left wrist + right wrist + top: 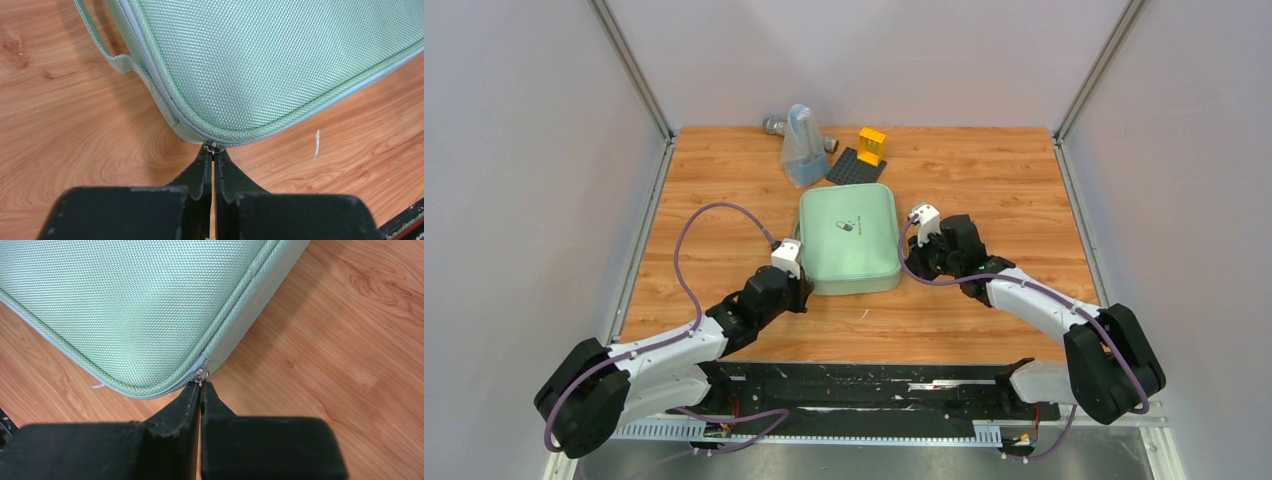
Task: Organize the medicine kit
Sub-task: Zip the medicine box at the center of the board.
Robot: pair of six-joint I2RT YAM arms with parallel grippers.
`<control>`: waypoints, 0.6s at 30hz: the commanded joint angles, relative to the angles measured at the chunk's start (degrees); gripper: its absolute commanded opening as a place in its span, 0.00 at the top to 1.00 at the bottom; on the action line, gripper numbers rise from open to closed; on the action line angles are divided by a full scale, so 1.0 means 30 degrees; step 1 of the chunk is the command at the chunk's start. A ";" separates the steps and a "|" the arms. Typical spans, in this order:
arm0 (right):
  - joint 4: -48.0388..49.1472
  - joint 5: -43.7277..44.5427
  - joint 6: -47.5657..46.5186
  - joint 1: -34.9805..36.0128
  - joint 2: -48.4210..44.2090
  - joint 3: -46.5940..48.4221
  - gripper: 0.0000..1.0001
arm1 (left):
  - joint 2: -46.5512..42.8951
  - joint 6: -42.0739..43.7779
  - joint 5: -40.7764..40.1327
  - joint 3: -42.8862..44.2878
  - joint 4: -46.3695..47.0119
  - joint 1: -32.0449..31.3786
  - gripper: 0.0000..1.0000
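Left pincer [213, 152]: clamped on the left zip pull [213, 146] at the medicine kit's [848, 240] 7 o'clock corner; right pincer [200, 386]: likewise on the right zip pull [202, 374] at 5 o'clock. Lies on the surface [984, 180] at 12 o'clock from both, equally near, long axis 12-to-6.

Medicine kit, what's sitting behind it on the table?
Behind the medicine kit stand a translucent bluish pouch and a dark studded baseplate with a yellow block on it. A grey metal object lies behind the pouch, mostly covered, so what it is cannot be told.
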 commanded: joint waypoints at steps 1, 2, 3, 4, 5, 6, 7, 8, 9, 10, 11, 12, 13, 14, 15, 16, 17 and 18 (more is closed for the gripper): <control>-0.0259 -0.0243 -0.0016 -0.0050 -0.0036 0.0830 1.00 | -0.0016 0.0314 0.0218 0.0799 0.1055 -0.0051 1.00; -0.0295 -0.0103 -0.0193 0.0109 -0.0124 0.0770 1.00 | 0.0065 0.0364 0.0605 0.0976 0.0915 -0.0065 1.00; -0.0306 0.0397 -0.0516 0.0436 -0.0288 0.0715 1.00 | 0.0107 0.0482 0.0841 0.1084 0.0872 -0.0073 1.00; -0.0219 0.1583 -0.0794 0.1230 -0.0459 0.0631 1.00 | 0.0234 0.0535 0.1325 0.1311 0.0840 -0.0159 1.00; -0.0011 0.2859 -0.1422 0.2100 -0.0660 0.0387 1.00 | 0.0295 0.0554 0.1538 0.1442 0.0850 -0.0251 1.00; 0.0371 0.4367 -0.2120 0.3047 -0.0839 0.0092 1.00 | 0.0428 0.0571 0.1887 0.1723 0.0908 -0.0518 1.00; 0.1099 0.6419 -0.2503 0.3913 -0.0953 -0.0186 1.00 | 0.0509 0.0614 0.1995 0.1912 0.0883 -0.0724 1.00; 0.1765 0.7946 -0.2896 0.4680 -0.1022 -0.0448 1.00 | 0.0716 0.0660 0.2163 0.2309 0.0792 -0.1127 1.00; 0.2068 0.8419 -0.3241 0.5205 -0.1056 -0.0565 1.00 | 0.0858 0.0746 0.2279 0.2724 0.0737 -0.1307 1.00; 0.2168 0.7783 -0.3566 0.5439 -0.1148 -0.0616 1.00 | 0.1147 0.0797 0.2585 0.2925 0.0645 -0.1595 1.00; 0.2196 0.6150 -0.3783 0.5461 -0.1336 -0.0689 1.00 | 0.1249 0.0810 0.2783 0.3229 0.0620 -0.1748 1.00; 0.2371 0.4730 -0.3843 0.5478 -0.1601 -0.0811 1.00 | 0.1479 0.0784 0.3166 0.3338 0.0616 -0.1807 1.00; 0.2675 0.3777 -0.3579 0.5480 -0.1945 -0.0984 1.00 | 0.1562 0.0760 0.3293 0.3457 0.0650 -0.1889 1.00; 0.2936 0.3046 -0.3348 0.5473 -0.2333 -0.1170 1.00 | 0.1697 0.0705 0.3593 0.3482 0.0733 -0.1907 1.00; 0.3160 0.2544 -0.3276 0.5479 -0.2711 -0.1358 1.00 | 0.1729 0.0691 0.3756 0.3537 0.0752 -0.1943 1.00; 0.3312 0.2324 -0.3146 0.5466 -0.3223 -0.1583 1.00 | 0.1739 0.0681 0.4002 0.3551 0.0686 -0.1949 1.00; 0.3412 0.2143 -0.2972 0.5328 -0.3580 -0.1754 1.00 | 0.1646 0.0693 0.4232 0.3561 0.0589 -0.1954 1.00; 0.3494 0.1464 -0.2636 0.4989 -0.4035 -0.1954 1.00 | 0.1557 0.0740 0.4353 0.3563 0.0519 -0.1954 1.00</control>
